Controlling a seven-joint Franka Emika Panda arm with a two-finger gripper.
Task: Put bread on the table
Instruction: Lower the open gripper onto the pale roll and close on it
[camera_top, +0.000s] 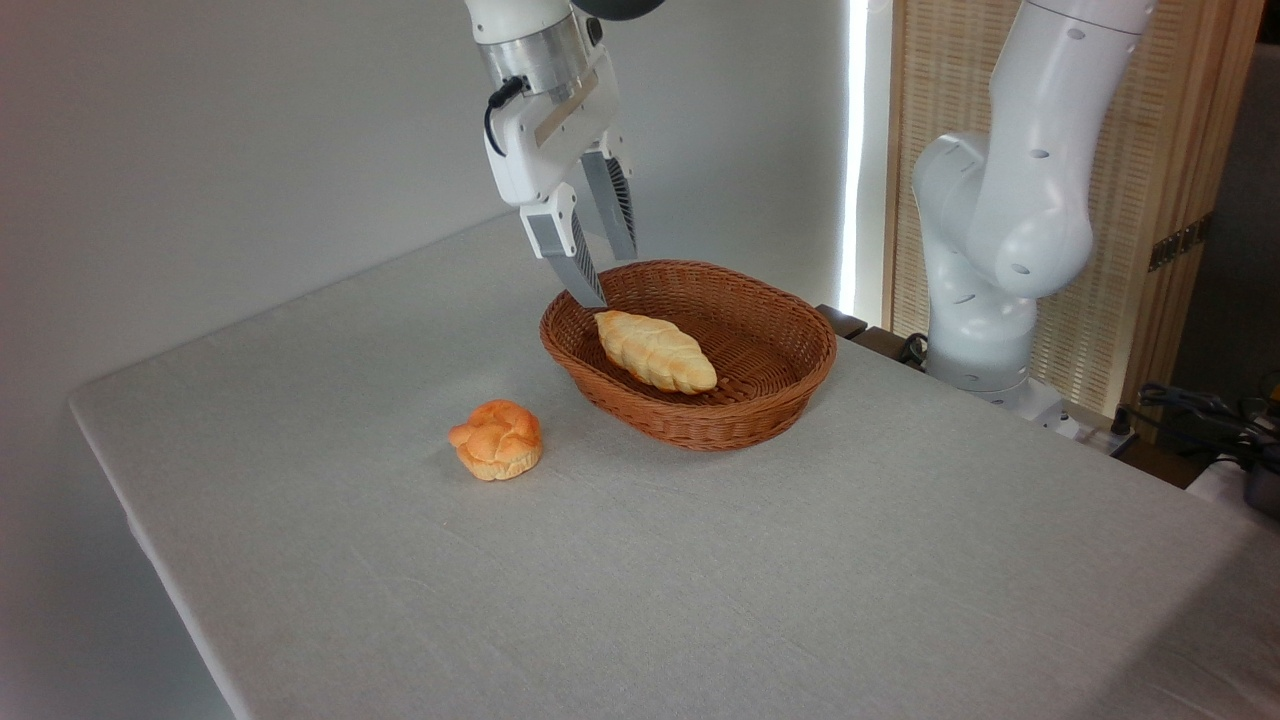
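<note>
**A:** So our tool (612, 272) hangs over the back-left rim of the basket (790, 395), fingers spread with nothing between them. The lower fingertip sits just by the left tip of the bread (655, 350), maybe brushing it, we can't tell from this angle.

**B:** Yep. And the bread lies inside the basket, slanting from that rim down toward the middle. Not on the bench (700, 560) yet, so we're at the pick-up stage.

**A:** How do we think it handles? We'd guess light, with a bumpy braided crust that shouldn't slide much. Real and squashy, or a stiff fake one, we can't say.

**B:** Either way we'd go gentle. We'd pinch across the fat middle, fingers on the two long sides, not the tapered ends where it'd pivot or slip out.

**A:** Agreed. The basket wall near the left tip looks tight for a finger anyway. The orange bun (497, 439) sits on the bench, well apart, so loads of free cloth.
</note>
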